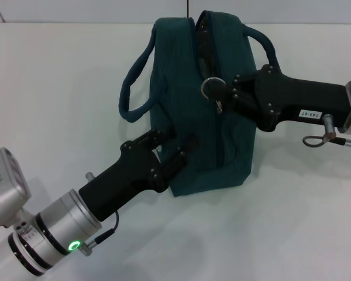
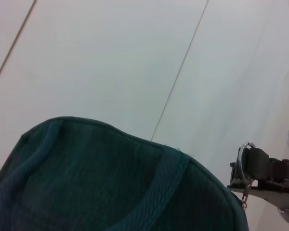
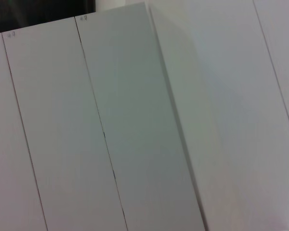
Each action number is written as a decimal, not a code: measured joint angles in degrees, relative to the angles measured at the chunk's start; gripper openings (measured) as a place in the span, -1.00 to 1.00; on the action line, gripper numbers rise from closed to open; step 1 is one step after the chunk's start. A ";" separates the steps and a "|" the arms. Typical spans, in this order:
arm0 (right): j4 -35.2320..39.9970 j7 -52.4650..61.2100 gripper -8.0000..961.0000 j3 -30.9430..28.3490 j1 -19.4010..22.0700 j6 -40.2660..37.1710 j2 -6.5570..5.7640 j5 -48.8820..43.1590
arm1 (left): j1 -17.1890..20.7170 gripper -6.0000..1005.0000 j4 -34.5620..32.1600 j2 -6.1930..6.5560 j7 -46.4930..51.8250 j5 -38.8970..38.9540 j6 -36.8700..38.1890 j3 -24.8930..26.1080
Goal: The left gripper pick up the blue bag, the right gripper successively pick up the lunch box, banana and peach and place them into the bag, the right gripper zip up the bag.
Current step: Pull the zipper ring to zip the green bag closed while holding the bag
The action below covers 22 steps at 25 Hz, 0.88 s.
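The blue bag (image 1: 216, 129) stands upright on the white table, its handles (image 1: 134, 88) looping out to either side. My left gripper (image 1: 176, 145) is closing on the bag's left side. My right gripper (image 1: 225, 91) reaches in from the right and is shut on the metal ring pull (image 1: 212, 88) of the zipper, about halfway along the top seam. Behind the pull the opening (image 1: 203, 41) still gapes; the seam in front of it is closed. The left wrist view shows the bag fabric (image 2: 111, 183) and the right gripper (image 2: 254, 166) holding the ring (image 2: 242, 161). The lunch box, banana and peach are out of view.
The white table (image 1: 58, 88) surrounds the bag on all sides. The right wrist view shows only pale wall panels (image 3: 135, 120) with seams.
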<state>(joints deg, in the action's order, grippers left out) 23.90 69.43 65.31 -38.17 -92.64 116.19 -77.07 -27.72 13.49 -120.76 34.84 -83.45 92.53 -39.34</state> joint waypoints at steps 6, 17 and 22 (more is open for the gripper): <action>0.10 -0.04 -0.98 -0.01 1.10 -0.21 0.00 0.58 | -0.57 -0.08 0.05 0.00 0.00 -0.13 -0.18 -0.22; -0.11 0.27 -0.98 -0.08 1.37 1.89 0.00 2.51 | -1.10 -0.79 -0.19 0.00 -0.15 -2.53 -1.49 -0.47; -0.79 0.25 -0.98 0.06 1.26 5.60 0.00 5.71 | -1.13 -0.87 -0.17 0.00 0.24 -3.91 -1.61 -0.32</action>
<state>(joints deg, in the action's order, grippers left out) 23.11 69.68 65.37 -36.91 -87.04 116.19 -71.36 -28.84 13.32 -120.76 35.08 -87.36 90.91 -39.66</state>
